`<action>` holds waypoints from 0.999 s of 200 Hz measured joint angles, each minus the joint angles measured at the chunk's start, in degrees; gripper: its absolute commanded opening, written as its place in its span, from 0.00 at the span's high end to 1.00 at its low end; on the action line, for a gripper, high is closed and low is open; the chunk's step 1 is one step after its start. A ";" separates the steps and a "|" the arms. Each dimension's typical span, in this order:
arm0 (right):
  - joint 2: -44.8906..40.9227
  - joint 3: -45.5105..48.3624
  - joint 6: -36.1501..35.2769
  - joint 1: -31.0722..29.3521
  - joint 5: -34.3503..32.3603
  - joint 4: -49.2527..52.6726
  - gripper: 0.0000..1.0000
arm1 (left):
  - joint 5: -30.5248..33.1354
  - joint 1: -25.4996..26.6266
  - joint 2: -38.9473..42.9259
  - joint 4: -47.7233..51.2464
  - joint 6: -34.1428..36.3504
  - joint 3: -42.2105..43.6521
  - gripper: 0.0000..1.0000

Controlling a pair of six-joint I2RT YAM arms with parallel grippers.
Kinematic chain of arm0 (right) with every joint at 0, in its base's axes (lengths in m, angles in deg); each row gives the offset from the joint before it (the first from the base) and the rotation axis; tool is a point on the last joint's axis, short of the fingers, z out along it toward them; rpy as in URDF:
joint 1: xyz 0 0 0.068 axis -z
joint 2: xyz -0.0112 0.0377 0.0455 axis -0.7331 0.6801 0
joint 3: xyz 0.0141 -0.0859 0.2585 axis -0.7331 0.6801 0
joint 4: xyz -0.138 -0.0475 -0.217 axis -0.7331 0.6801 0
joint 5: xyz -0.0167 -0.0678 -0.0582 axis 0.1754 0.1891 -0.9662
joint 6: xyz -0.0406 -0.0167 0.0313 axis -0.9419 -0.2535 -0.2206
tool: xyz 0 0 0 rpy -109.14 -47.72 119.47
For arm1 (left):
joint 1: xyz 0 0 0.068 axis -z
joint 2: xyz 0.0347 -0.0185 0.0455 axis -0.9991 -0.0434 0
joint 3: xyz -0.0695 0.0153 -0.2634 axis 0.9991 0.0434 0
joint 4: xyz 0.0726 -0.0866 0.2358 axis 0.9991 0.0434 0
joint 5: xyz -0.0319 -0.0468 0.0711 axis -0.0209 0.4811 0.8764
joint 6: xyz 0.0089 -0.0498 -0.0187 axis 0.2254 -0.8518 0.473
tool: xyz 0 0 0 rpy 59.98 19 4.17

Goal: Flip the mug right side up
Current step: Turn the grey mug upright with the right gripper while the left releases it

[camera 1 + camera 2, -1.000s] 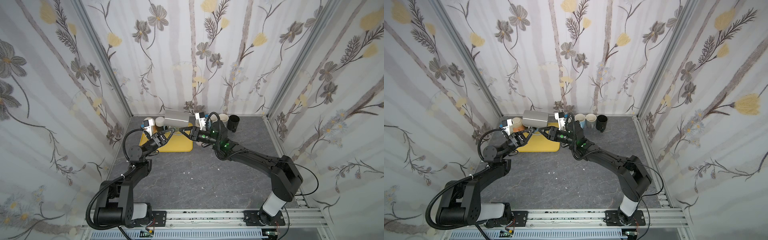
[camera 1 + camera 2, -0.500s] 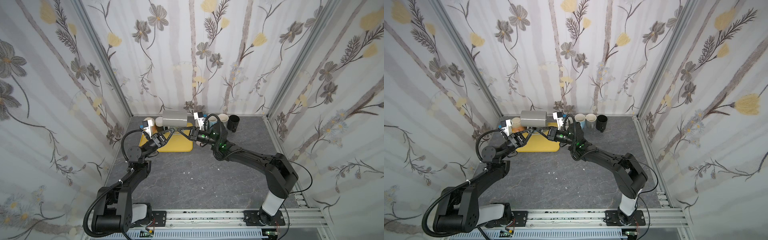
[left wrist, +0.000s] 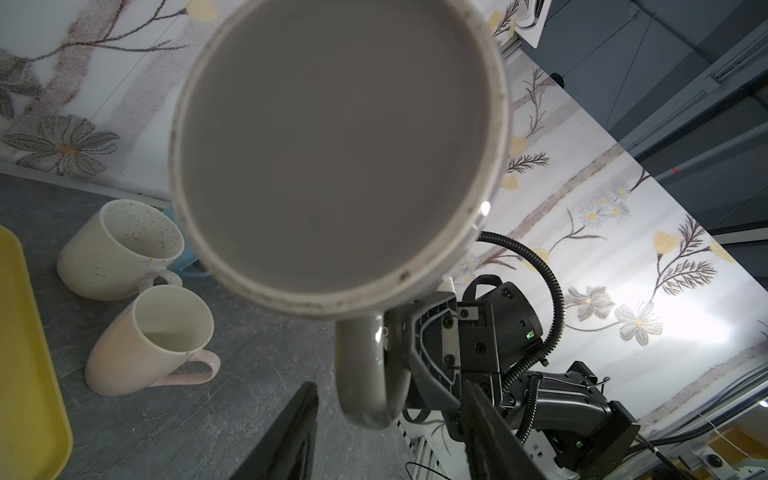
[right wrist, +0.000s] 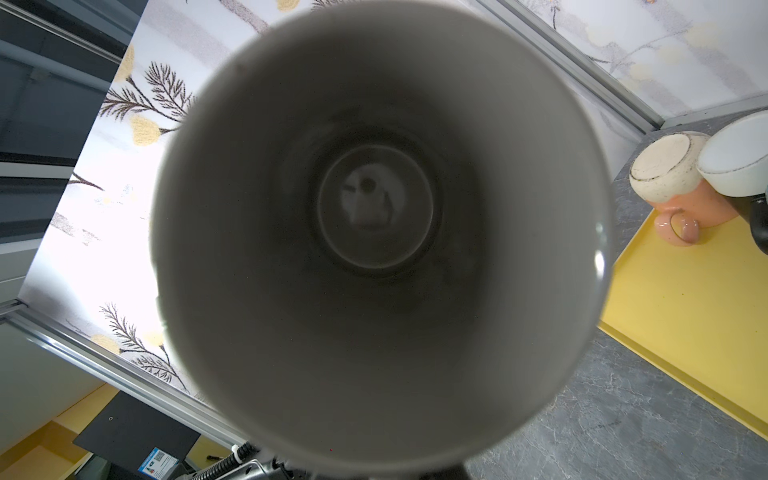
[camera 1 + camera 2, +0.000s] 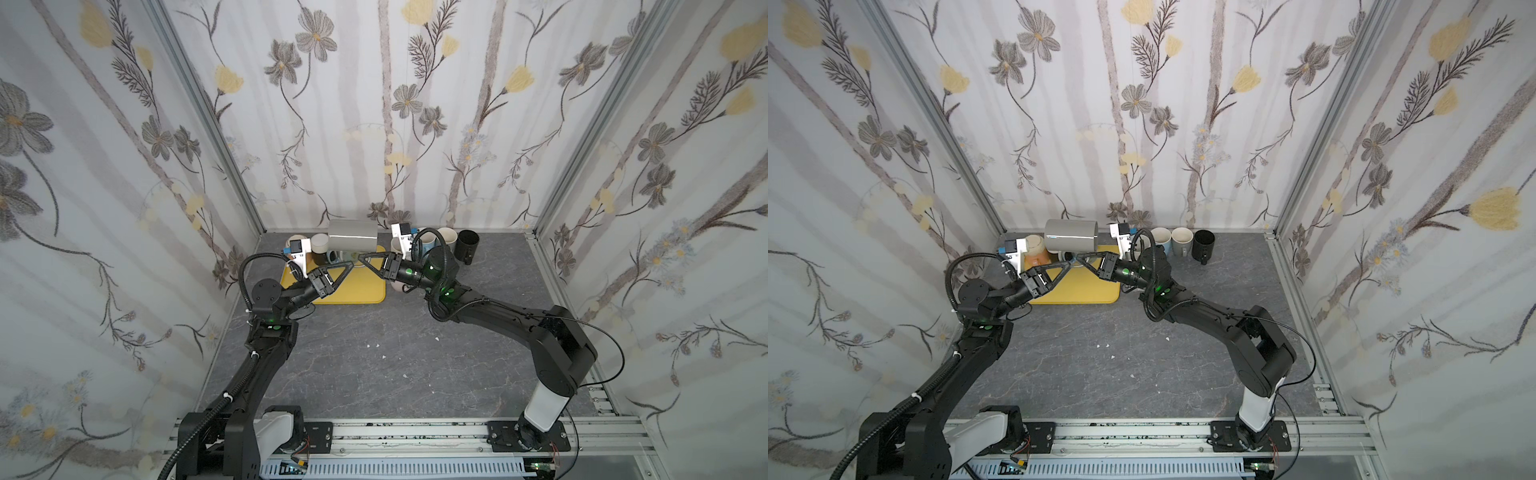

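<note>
Above the yellow tray (image 5: 353,291) at the back of the table (image 5: 374,365), the grey mug (image 5: 352,235) hangs in the air on its side, well clear of the surface, its length running across both top views. The right pincer (image 5: 362,258) reaches in from the right, and its dark fingers (image 3: 432,345) are pressed together on the mug's handle (image 3: 365,374), as the left wrist view shows with the handle curling right against them. The left pincer (image 5: 347,262) comes up from the left, just beside the handle; its fingers (image 3: 286,436) stand apart, one on either side of the handle's loop, and no contact with it shows. That same left wrist view looks straight at the mug's flat base, ringed by a pale unglazed rim. The right wrist view stares right down the open mouth of the mug (image 4: 380,232), dark inside, with a faint reflection at the bottom. At the tray's far left corner stands an orange mug (image 4: 681,203) upside down, pale base up, with a white one (image 4: 735,166) close against it. To the right of the tray, a speckled cream mug (image 3: 120,249), a pale pink mug (image 3: 153,340) and a black mug (image 5: 467,245) stand upright on the table.
</note>
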 measured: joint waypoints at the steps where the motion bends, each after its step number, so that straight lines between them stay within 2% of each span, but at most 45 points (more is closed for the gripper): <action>1: -0.04 0.09 -0.02 0.04 -0.02 0.00 1.00 | 0.00 0.00 0.04 0.35 0.28 -0.11 0.44; 65: -7.17 6.51 -2.45 6.29 -1.27 3.23 1.00 | 4.11 0.00 1.01 18.56 12.46 -4.07 0.42; 91: -13.14 8.81 -7.15 10.21 -3.45 11.82 1.00 | 8.85 0.42 1.18 28.74 19.08 -6.86 0.43; 124: -20.41 11.91 -16.02 14.14 -9.31 25.57 1.00 | 16.35 3.65 0.42 40.15 27.23 -10.75 0.44; 148: -24.04 13.55 -22.40 16.06 -16.24 37.70 1.00 | 23.65 7.65 -1.51 46.07 31.74 -12.92 0.44; 171: -25.97 13.62 -27.98 16.50 -24.44 47.45 1.00 | 29.77 12.09 -3.96 50.10 35.36 -15.04 0.44; 200: -26.03 12.96 -33.92 16.48 -31.52 55.82 1.00 | 38.12 17.07 -6.60 53.53 38.84 -17.57 0.44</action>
